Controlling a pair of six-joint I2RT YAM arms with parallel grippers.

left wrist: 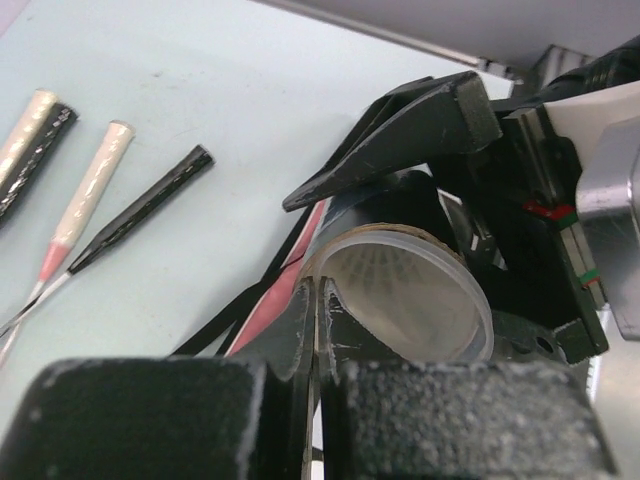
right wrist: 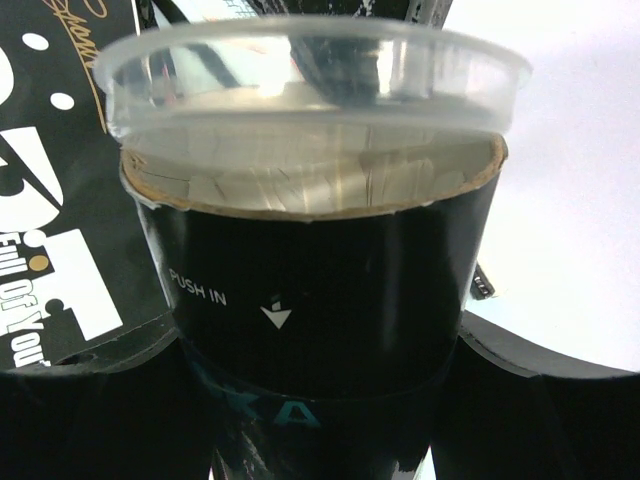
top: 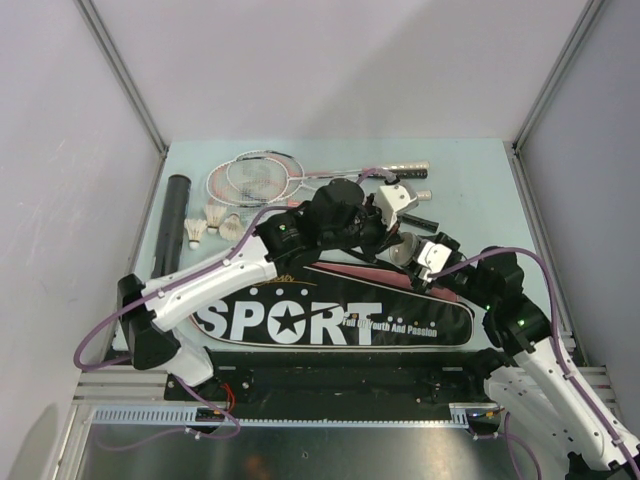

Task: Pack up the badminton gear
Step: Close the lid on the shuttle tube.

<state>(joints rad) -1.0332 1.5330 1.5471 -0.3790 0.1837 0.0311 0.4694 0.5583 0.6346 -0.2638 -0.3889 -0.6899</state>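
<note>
Clear plastic lid [right wrist: 300,75], likely thin and bendy, is pinched at its rim by left fingers [left wrist: 295,340]; right fingers [right wrist: 90,400] clasp the light, crushable-looking tube [right wrist: 320,300] near its mouth.

A pale blue-green surface [top: 470,165] sits boxed by plain grey panels [top: 340,60] at 9, 12 and 3 o'clock, with metal posts [top: 120,75] at the far corners and an aluminium rail [top: 330,422] along 6 o'clock.

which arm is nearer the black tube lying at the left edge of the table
Left. The left arm stretches past just right of the black tube; the right arm is across the table at the right, its claw gripping a second, capped tube.
</note>
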